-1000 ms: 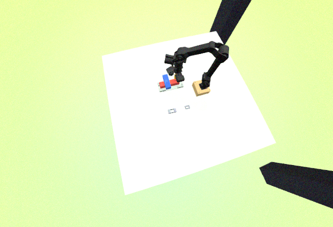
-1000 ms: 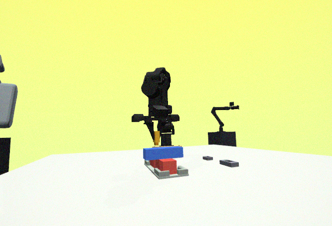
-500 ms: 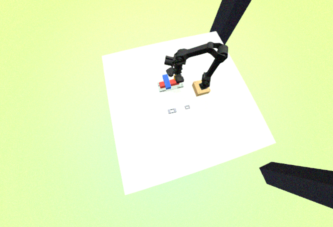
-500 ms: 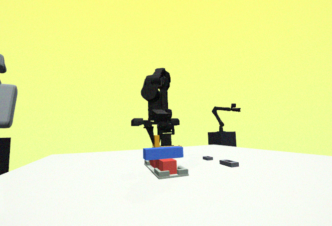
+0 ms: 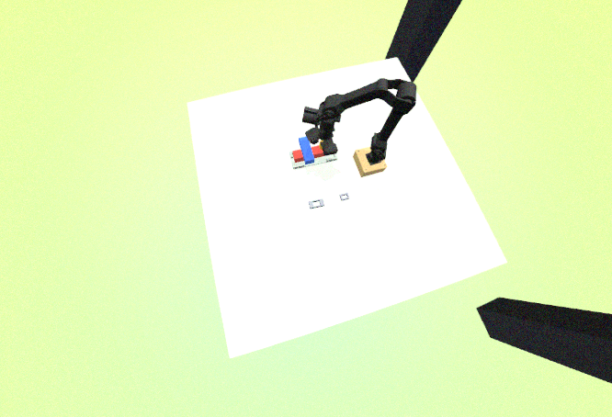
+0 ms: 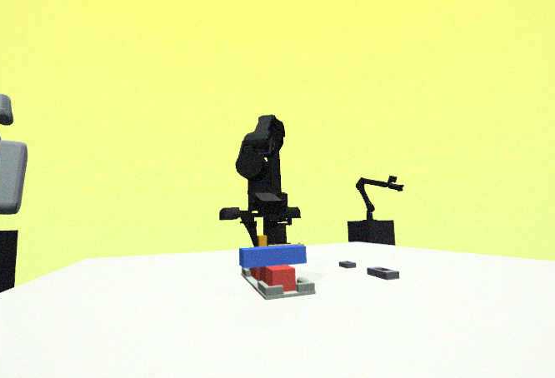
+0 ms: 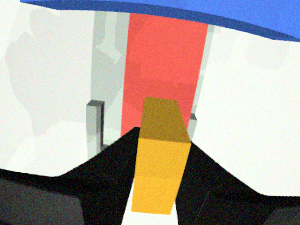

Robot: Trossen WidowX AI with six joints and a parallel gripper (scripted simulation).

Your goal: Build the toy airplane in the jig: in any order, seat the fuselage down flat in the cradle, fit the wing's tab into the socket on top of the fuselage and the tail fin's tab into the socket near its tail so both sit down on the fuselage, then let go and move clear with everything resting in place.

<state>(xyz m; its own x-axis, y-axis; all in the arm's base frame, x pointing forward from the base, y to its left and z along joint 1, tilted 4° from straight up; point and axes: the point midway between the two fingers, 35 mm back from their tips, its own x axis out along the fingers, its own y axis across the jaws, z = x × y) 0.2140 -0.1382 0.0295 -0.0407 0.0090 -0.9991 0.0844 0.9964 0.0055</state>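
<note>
The blue wing (image 5: 306, 150) (image 6: 272, 256) (image 7: 225, 9) lies crosswise on top of the red fuselage (image 5: 297, 155) (image 6: 282, 277) (image 7: 162, 59). The fuselage lies lengthwise in the pale grey-green cradle (image 6: 272, 290) (image 7: 94, 126), looking level. My gripper (image 5: 322, 143) (image 6: 263, 242) (image 7: 155, 136) is shut on the yellow tail fin (image 6: 262, 240) (image 7: 160, 174) and holds it upright at the fuselage's tail end. In the wrist view the fin overlaps the fuselage's tail. The tail socket and the fin's tab are hidden, so I cannot tell whether the fin sits down on the fuselage.
Two small dark frames, a larger one (image 6: 388, 275) and a smaller one (image 6: 347, 265), lie on the white table (image 5: 277, 275) beside the cradle. My arm's base stands on a tan block (image 5: 369, 170). A grey arm (image 6: 8, 178) and another black arm (image 6: 364, 196) stand farther off.
</note>
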